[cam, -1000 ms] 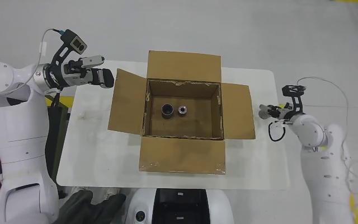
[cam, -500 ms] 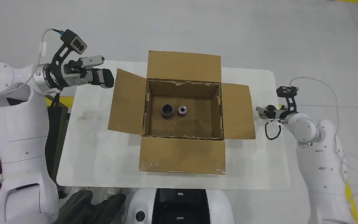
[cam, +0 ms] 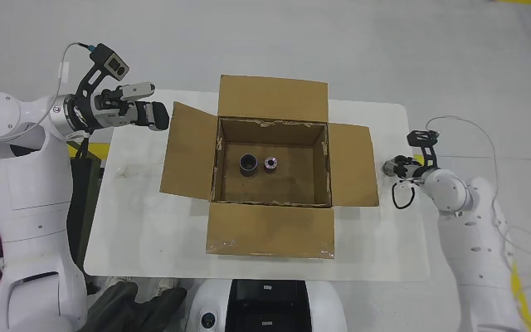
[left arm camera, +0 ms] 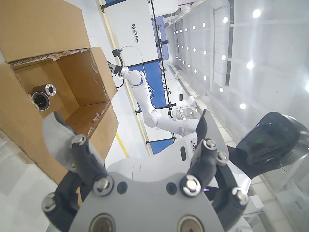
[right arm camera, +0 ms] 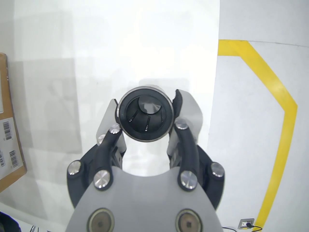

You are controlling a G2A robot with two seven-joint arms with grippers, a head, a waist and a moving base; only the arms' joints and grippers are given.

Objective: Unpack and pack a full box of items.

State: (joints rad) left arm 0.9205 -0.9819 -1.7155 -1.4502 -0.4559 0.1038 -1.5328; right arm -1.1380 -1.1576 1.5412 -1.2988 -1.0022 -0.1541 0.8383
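Hovering at 10 o'clock over the white table (cam: 133, 232), left gripper (cam: 158, 115) spread wide and empty; likely waiting its turn. Centre: open brown cardboard box (cam: 270, 231), with a dark-bored steel sleeve (cam: 249, 163) and a smaller silver cylinder (cam: 270, 163) on its floor. At 3 o'clock, past the flap, right gripper (cam: 390, 167). Its wrist view makes the grasp plain: clenched on a black-lined round metal bearing (right arm camera: 145, 118), above bare tabletop, probably for pick-up.
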